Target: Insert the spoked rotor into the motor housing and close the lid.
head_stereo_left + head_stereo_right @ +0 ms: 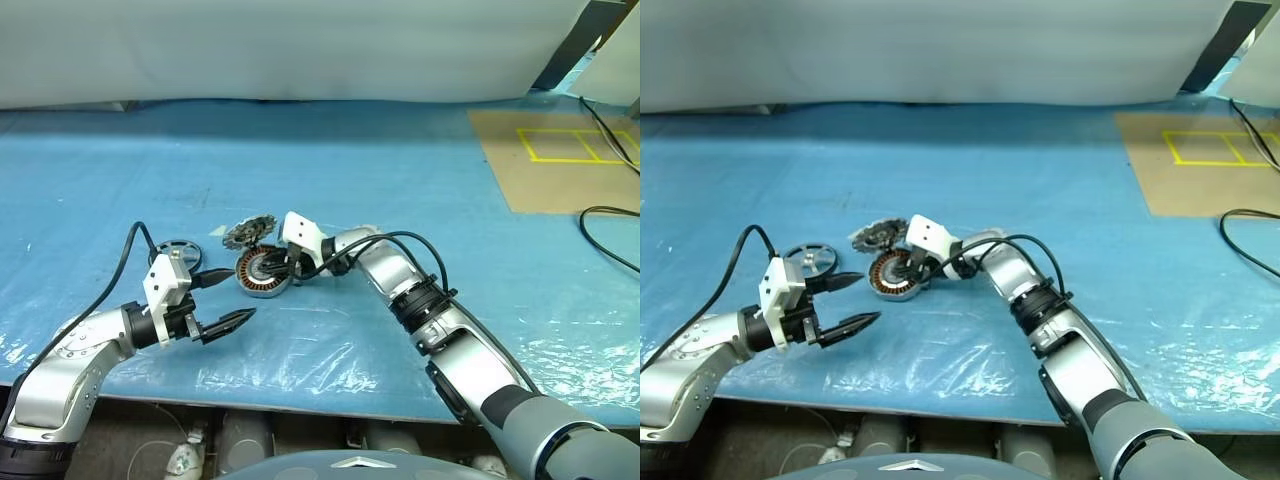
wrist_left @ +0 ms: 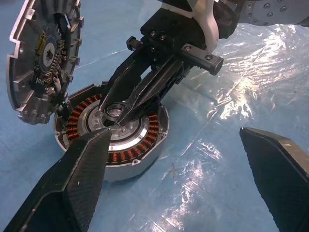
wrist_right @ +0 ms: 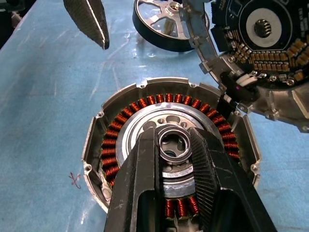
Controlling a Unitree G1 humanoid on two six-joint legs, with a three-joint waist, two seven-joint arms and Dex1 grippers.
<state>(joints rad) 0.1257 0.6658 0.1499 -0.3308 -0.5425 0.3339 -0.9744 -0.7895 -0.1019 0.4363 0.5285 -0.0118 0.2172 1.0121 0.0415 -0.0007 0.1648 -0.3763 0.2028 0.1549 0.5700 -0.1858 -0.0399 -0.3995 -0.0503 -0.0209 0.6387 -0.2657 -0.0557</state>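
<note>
Covering the table (image 1: 420,180) is a blue sheet under crinkled clear plastic; a brown board (image 1: 560,160) with yellow tape lies at 2 o'clock. The motor housing (image 3: 169,145) sits mid-table, copper windings ringing a silver centre. The lid (image 2: 41,60) leans tilted at its far edge, the spoked rotor (image 1: 808,262) lying flat at its 9 o'clock. The right fingers (image 3: 176,162) pinch the housing's small centre ring; the left fingers (image 2: 193,169) gape wide.

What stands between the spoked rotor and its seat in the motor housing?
The right hand does: its fingers clamp the small ring at the centre of the motor housing, covering the seat. The spoked rotor lies left of the housing, and the lid is hinged open.
</note>
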